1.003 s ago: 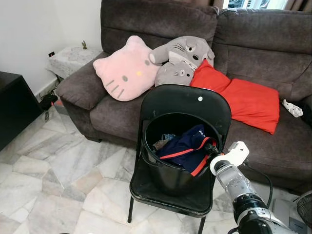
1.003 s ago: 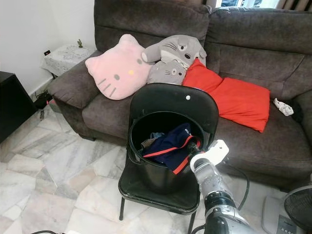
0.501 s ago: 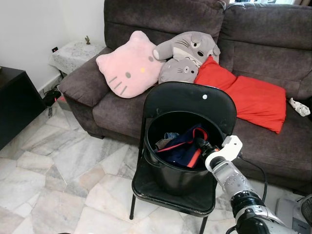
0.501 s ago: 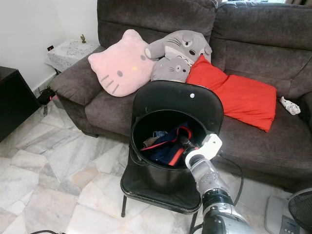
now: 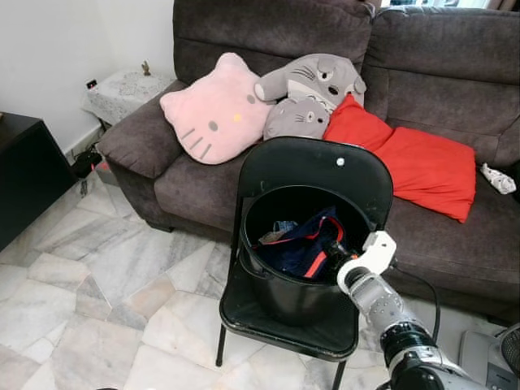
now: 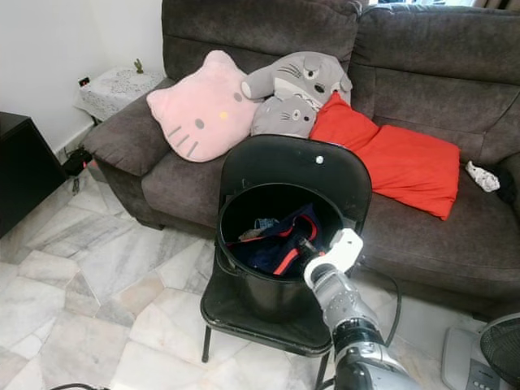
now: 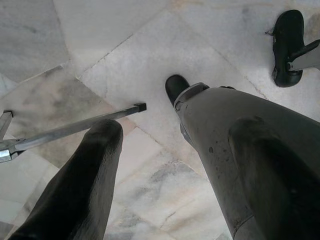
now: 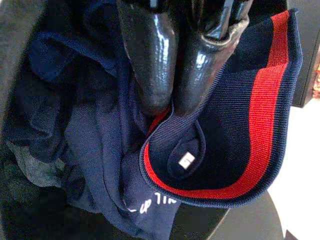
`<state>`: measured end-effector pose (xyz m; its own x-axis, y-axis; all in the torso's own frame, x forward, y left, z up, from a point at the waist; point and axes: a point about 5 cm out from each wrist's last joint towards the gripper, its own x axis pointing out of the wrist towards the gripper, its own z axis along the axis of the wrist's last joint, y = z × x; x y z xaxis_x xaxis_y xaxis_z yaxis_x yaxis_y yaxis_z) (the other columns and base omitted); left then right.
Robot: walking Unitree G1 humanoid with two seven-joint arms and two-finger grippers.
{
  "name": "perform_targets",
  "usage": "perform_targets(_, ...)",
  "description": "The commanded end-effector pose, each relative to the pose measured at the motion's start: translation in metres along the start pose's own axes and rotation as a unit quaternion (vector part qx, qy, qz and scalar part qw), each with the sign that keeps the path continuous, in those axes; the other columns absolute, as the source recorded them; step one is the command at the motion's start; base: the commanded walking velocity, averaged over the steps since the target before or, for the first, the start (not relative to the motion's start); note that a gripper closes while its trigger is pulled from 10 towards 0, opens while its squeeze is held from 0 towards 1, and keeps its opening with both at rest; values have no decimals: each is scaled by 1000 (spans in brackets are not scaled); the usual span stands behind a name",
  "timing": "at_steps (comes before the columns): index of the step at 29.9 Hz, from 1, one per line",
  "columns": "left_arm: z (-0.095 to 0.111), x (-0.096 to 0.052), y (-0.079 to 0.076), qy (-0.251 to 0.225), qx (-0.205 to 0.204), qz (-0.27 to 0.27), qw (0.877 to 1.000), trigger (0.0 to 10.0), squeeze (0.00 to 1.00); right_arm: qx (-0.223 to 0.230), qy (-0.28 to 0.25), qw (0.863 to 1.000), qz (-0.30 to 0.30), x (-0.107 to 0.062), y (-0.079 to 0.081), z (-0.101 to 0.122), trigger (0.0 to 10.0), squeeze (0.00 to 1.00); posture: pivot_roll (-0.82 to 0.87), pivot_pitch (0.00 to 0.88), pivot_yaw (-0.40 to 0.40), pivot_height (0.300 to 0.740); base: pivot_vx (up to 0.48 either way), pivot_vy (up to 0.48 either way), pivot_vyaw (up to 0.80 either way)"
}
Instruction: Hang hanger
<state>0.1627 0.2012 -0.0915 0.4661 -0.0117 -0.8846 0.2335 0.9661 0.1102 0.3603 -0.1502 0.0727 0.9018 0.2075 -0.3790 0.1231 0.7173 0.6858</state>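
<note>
**Right wrist view update: pinched on the jumper, about as deep in the bucket as a second ago**

Comparing with a second back: right gripper (image 8: pixel 172 102) moved only a little sideways, still at the rim of the round black plastic bucket (image 5: pixel 284 302) with fingertips inside it. Fingers pressed together, pinching the ribbed edge of the navy knit garment with the red stripe (image 8: pixel 240 125). Garment dragged along too: draped over the rim before, now bunched inside, spilling out past the fingertips. Bucket sitting on the black folding metal chair (image 5: pixel 317 162), same as before.

Meaning for the task, just guessing: more like sorting laundry than hanging anything yet. Can't tell where the hanger is, possibly buried under the clothes beneath the fingers. Hanging step not started by the look of it.

Writing-wise:
- small white neck tag (image 8: pixel 187 160) just beyond the fingertips, too tiny to read
- white printed lettering (image 8: pixel 150 202) further past the tips, half folded under, not readable as a word

Left gripper (image 7: pixel 177 127) hanging idle over the marble floor, fingers spread apart, holding nothing.
</note>
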Motion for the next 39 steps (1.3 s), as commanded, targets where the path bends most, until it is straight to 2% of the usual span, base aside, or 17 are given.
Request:
perform_targets(1, -9, -1, 1, 19, 5, -1, 1000, 10000, 0, 3, 24, 1000, -13, -1, -5, -13, 10000, 0, -74, 88, 39, 740, 0, 0, 0)
perform_targets(2, -9, -1, 1, 20, 5, -1, 1000, 10000, 0, 3, 25, 1000, -12, -1, -5, -13, 8941, 0, -74, 88, 39, 740, 0, 0, 0)
perform_targets(3, -9, -1, 1, 20, 5, -2, 1000, 10000, 0, 3, 25, 1000, -12, -1, -5, -14, 8941, 0, -72, 89, 39, 740, 0, 0, 0)
perform_targets(4, -9, -1, 1, 20, 5, -2, 1000, 10000, 0, 2, 24, 1000, -11, -1, -5, -13, 3765, 0, -72, 90, 39, 740, 0, 0, 0)
perform_targets(7, -9, -1, 1, 20, 5, -2, 1000, 10000, 0, 2, 23, 1000, -11, -1, -5, -13, 3765, 0, -72, 90, 39, 740, 0, 0, 0)
perform_targets(8, -9, -1, 1, 21, 5, -1, 1000, 10000, 0, 5, -9, 1000, -3, -1, -3, -6, 0, 0, -72, 91, 39, 740, 0, 0, 0)
perform_targets(10, -9, -1, 1, 21, 5, -1, 1000, 10000, 0, 9, -28, 1000, -1, -1, -2, -1, 0, 0, -72, 92, 39, 740, 0, 0, 0)
perform_targets(12, -9, -1, 1, 21, 5, 0, 1000, 10000, 0, -32, -87, 996, -12, -3, -2, 15, 0, 0, -77, 94, 41, 740, 0, 0, 0)
perform_targets(14, -9, -1, 1, 21, 6, 0, 1000, 10000, 0, -44, -103, 994, -10, -4, -1, 20, 0, 0, -78, 95, 42, 740, 0, 0, 0)
perform_targets(15, -9, -1, 1, 21, 6, -1, 1000, 10000, 0, -67, -130, 989, -7, -6, 2, 26, 0, 0, -81, 97, 44, 740, 0, 0, 0)
perform_targets(18, -9, -1, 2, 22, 7, -1, 1000, 10000, 0, -97, -160, 982, -5, -9, 7, 34, 0, 0, -84, 98, 45, 740, 0, 0, 0)
perform_targets(22, -9, -1, 2, 22, 8, -1, 1000, 10000, 0, -159, -208, 965, -26, -15, 14, 40, 0, 0, -95, 97, 52, 740, 0, 0, 0)
perform_targets(29, -8, -1, 3, 23, 11, -1, 1000, 10000, 0, -210, -246, 946, -23, -23, 28, 39, 0, 0, -104, 94, 58, 740, 0, 0, 0)
perform_targets(30, -8, -1, 3, 22, 11, -1, 1000, 10000, 0, -236, -257, 937, -18, -25, 32, 40, 0, 0, -105, 93, 58, 740, 0, 0, 0)
perform_targets(32, -8, -1, 3, 22, 11, -1, 1000, 10000, 0, -251, -264, 931, -15, -27, 36, 41, 0, 0, -106, 93, 58, 740, 0, 0, 0)
perform_targets(36, -8, -1, 3, 22, 11, -1, 1000, 10000, 0, -276, -308, 910, 15, -39, 52, 47, 0, 0, -106, 95, 56, 740, 0, 0, 0)
perform_targets(39, -8, -1, 3, 22, 11, -1, 1000, 10000, 0, -286, -318, 903, 45, -47, 65, 46, 0, 0, -109, 97, 51, 740, 0, 0, 0)
